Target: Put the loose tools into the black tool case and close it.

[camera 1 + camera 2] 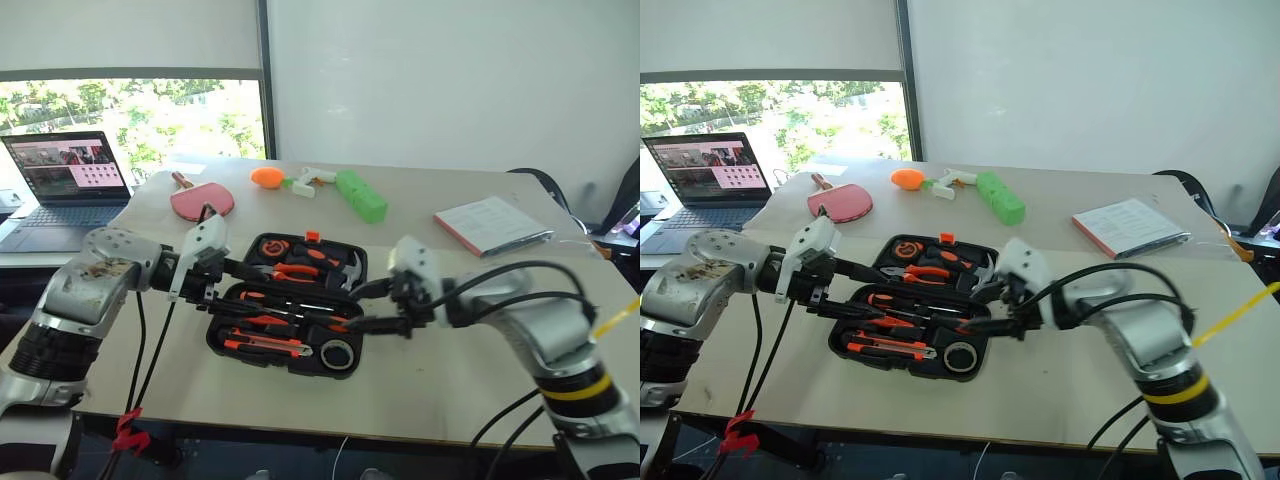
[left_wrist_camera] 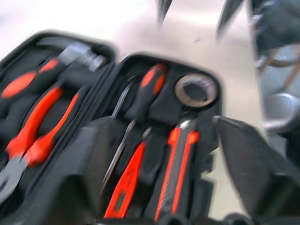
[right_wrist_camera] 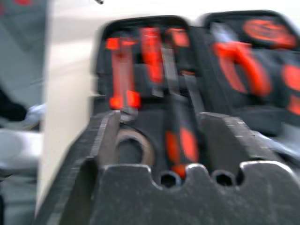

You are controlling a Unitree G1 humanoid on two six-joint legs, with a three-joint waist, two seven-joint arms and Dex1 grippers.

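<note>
Case (image 1: 290,315) lies open flat at table (image 1: 420,390) centre, lid half at twelve o'clock with pliers and hammer bedded in it, tray half at six o'clock; in that tray sit the screwdrivers (image 2: 145,91), the knife (image 2: 178,164) and the tape roll (image 1: 338,354), each in its recess, so the loading looks done and only the closing is left, I'd judge. Left gripper (image 1: 240,283) reaches in from nine o'clock over the hinge line, fingers parted and empty. Right gripper (image 1: 372,308) comes from three o'clock, one finger above the other with a gap between, also holding nothing; the pair flank the case, probably so they can fold one half over the other. Paddle (image 1: 202,202), green block (image 1: 361,195) and laptop (image 1: 65,185) lie well apart beyond, at ten to one o'clock; a notebook (image 1: 490,222) sits at two.
</note>
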